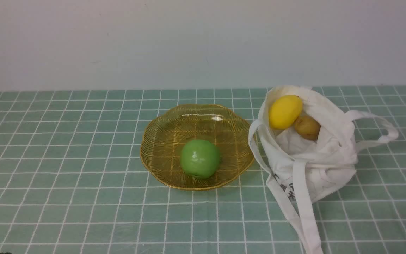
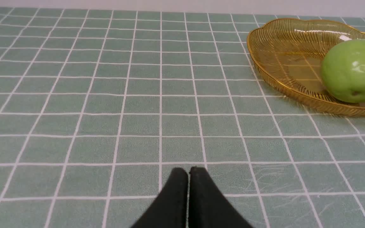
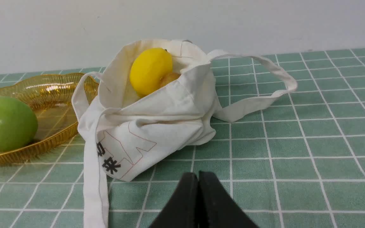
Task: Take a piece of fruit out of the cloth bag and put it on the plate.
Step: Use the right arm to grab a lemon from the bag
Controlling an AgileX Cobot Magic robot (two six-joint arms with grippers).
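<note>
A bright yellow lemon (image 1: 284,111) (image 3: 150,70) lies in the open mouth of the white cloth bag (image 1: 312,158) (image 3: 157,126), with a smaller brown fruit (image 1: 307,127) (image 3: 169,79) beside it. The amber plate (image 1: 164,141) (image 2: 280,53) (image 3: 55,91) sits left of the bag and holds a green apple (image 1: 200,158) (image 2: 353,70) (image 3: 6,123). My left gripper (image 2: 188,169) is shut and empty over bare cloth, well short of the plate. The right gripper (image 3: 198,174) is also shut and empty, a short way in front of the bag. Neither arm shows in the front view.
A green checked tablecloth (image 1: 65,148) covers the table, and a pale wall (image 1: 189,42) stands behind it. One bag strap (image 1: 307,218) trails toward the front edge, and another loop (image 1: 375,130) lies out to the right.
</note>
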